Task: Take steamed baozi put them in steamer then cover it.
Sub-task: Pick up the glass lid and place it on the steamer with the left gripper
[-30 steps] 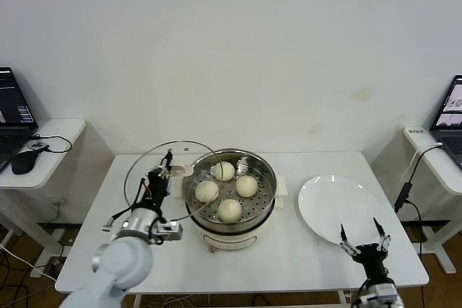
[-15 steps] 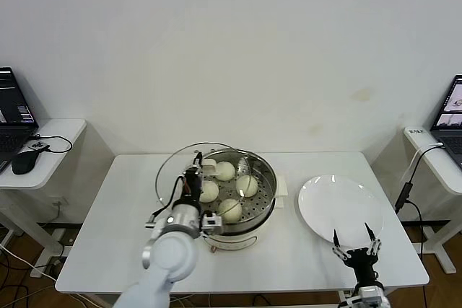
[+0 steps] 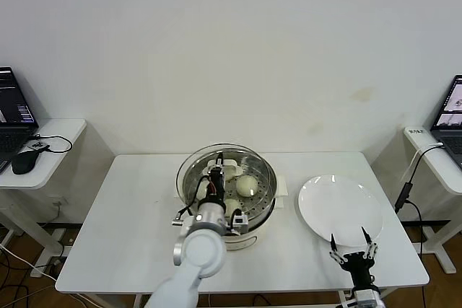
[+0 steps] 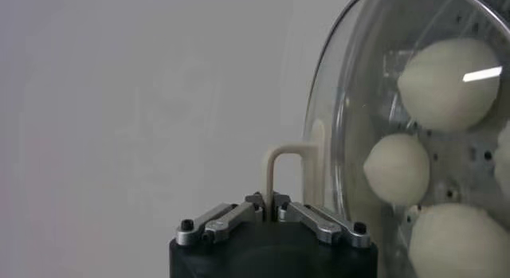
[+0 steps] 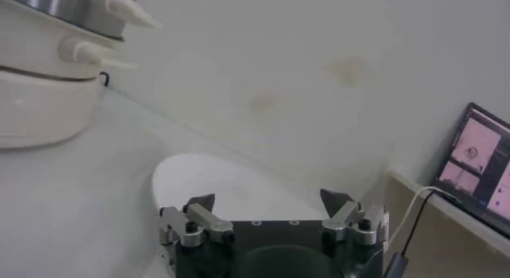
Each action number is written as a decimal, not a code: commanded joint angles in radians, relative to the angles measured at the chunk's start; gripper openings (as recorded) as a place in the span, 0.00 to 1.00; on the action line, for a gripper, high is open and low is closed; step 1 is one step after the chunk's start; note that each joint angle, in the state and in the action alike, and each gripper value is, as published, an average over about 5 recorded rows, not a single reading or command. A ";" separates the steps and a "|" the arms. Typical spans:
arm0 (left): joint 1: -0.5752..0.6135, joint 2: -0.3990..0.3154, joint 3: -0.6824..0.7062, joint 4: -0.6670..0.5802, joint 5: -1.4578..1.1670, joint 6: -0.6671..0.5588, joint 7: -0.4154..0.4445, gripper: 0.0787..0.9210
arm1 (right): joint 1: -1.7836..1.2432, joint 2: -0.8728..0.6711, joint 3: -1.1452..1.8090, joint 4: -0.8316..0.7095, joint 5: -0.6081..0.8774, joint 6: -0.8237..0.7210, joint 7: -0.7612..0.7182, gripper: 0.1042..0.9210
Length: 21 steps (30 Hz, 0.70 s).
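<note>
- covering step, nearly done imo; left end effector (image 3: 214,182) clenched on the cover (image 3: 227,155) handle, right over the steamer (image 3: 253,225) mid-worktop, baozi (image 3: 246,185) inside
- next: lower it level, seat rim, then let go
- right end effector (image 3: 351,255) released, idle at front edge by plate (image 3: 339,207); plenty of room

The steamer (image 3: 229,194) stands at the middle of the table (image 3: 130,214), a little nearer the back edge. The lid (image 3: 224,171) lies over the steamer, with the baozi (image 3: 246,185) inside beneath it. The left gripper (image 3: 214,178) is above the steamer, clamped on the lid's handle (image 4: 280,172). A plate (image 3: 339,207) lies right of the steamer, near the right edge. The right gripper (image 3: 351,254) hangs at the front edge, just before the plate.
</note>
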 commanded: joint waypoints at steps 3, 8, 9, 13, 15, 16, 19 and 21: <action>-0.007 -0.058 0.013 0.051 0.076 -0.004 0.006 0.06 | 0.000 0.006 -0.006 -0.008 -0.017 0.003 0.002 0.88; -0.006 -0.064 0.013 0.064 0.082 -0.008 0.002 0.06 | -0.002 0.007 -0.008 -0.012 -0.018 0.006 0.002 0.88; -0.005 -0.065 0.012 0.066 0.082 -0.008 0.001 0.06 | -0.002 0.007 -0.008 -0.012 -0.018 0.007 0.002 0.88; 0.000 -0.066 0.011 0.073 0.082 -0.010 0.000 0.06 | -0.002 0.005 -0.008 -0.014 -0.017 0.009 0.002 0.88; 0.002 -0.068 0.010 0.076 0.082 -0.011 0.000 0.06 | -0.002 0.005 -0.008 -0.015 -0.017 0.010 0.002 0.88; 0.002 -0.069 0.009 0.078 0.081 -0.012 -0.001 0.06 | -0.002 0.005 -0.008 -0.015 -0.016 0.010 0.002 0.88; 0.003 -0.072 0.008 0.081 0.079 -0.012 -0.001 0.06 | -0.003 0.004 -0.008 -0.016 -0.016 0.011 0.002 0.88; 0.002 -0.075 0.008 0.084 0.079 -0.012 -0.002 0.06 | -0.002 0.004 -0.009 -0.017 -0.016 0.011 0.002 0.88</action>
